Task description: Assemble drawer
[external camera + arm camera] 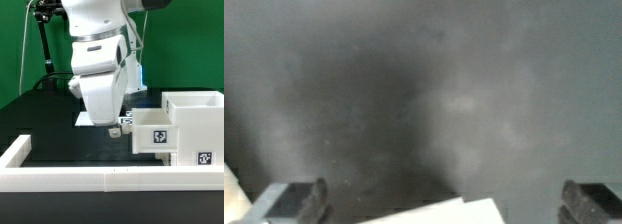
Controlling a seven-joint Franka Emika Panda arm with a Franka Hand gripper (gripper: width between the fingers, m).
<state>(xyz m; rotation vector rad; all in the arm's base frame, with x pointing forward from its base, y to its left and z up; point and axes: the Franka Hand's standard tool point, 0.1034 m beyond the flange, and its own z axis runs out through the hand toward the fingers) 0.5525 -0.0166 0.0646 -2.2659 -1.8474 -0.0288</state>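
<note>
The tall white drawer housing (195,115) stands at the exterior view's right, with a tag low on its front. A small white open-topped tray (155,130) with a tag is the housing's drawer, pulled well out to the left. My gripper (112,124) hangs low over the black table, just to the left of that tray. In the wrist view the gripper (446,188) is open and empty, its dark fingers (295,202) wide apart. A blurred white corner (452,212) shows between them; I cannot tell what it belongs to. A second tray is not in view.
A low white border wall (90,178) runs along the front and turns back at the exterior view's left (14,155). A flat white piece (84,118) and a small tag (127,122) lie behind the gripper. A black stand (42,45) rises at the back left.
</note>
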